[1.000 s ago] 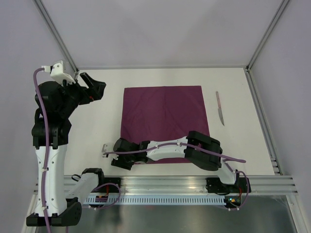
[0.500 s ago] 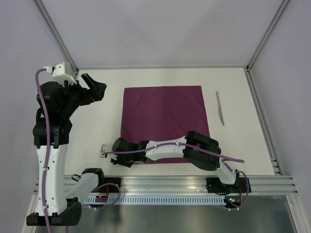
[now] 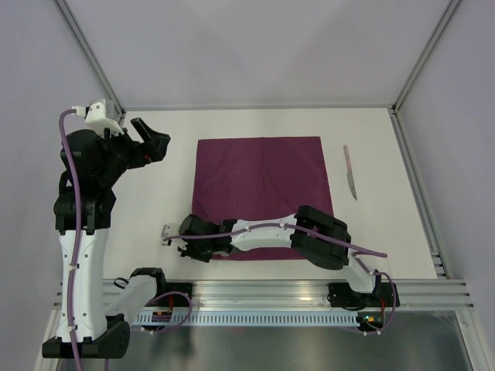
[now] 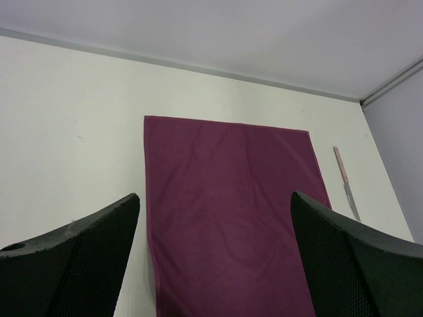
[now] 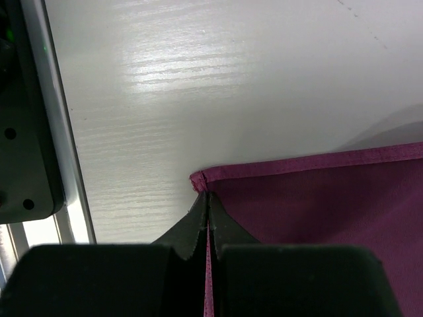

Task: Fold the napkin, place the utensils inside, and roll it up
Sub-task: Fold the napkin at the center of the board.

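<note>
The dark plum napkin [image 3: 259, 182] lies spread flat on the white table, also seen in the left wrist view [image 4: 225, 218]. My right gripper [image 3: 192, 244] is low at the napkin's near left corner. In the right wrist view it [image 5: 209, 198] is shut on that corner, the hem [image 5: 317, 198] pinched between the closed fingertips. My left gripper [image 3: 155, 139] hangs open and empty above the table, left of the cloth's far left corner; in its own view [image 4: 215, 197] both black fingers frame the napkin. A slim silvery knife [image 3: 350, 171] [image 4: 345, 181] lies right of the napkin, apart from it.
An aluminium rail [image 3: 309, 294] [image 5: 59, 132] runs along the table's near edge, close behind my right gripper. Frame posts [image 3: 89, 58] rise at the back corners, and a raised edge strip [image 3: 414, 185] borders the table's right side.
My right gripper has shut on the napkin's near left corner and shifted slightly away from the rail. The left arm has hardly moved.
</note>
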`<move>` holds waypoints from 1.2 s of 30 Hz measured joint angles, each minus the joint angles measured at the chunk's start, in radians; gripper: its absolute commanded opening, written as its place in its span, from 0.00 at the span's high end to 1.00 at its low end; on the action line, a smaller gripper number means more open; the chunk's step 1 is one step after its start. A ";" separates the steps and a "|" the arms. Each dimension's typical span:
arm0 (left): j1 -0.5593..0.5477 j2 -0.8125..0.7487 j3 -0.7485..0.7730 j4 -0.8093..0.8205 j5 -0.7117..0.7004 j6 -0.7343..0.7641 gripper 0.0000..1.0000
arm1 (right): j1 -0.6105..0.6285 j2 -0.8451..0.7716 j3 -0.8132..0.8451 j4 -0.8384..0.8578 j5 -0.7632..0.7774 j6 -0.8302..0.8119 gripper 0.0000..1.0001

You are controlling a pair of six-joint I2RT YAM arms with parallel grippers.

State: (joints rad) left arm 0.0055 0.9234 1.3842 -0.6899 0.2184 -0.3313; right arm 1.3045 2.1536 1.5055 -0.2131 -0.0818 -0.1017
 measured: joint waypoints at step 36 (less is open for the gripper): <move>0.000 0.018 -0.068 0.042 0.053 0.000 0.03 | -0.306 -0.264 -0.061 -0.083 0.019 -0.019 1.00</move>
State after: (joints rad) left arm 0.0055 0.9417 1.3159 -0.6479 0.2718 -0.3309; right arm 0.9981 1.8893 1.4448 -0.2958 -0.0624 -0.1211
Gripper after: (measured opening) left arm 0.978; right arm 0.007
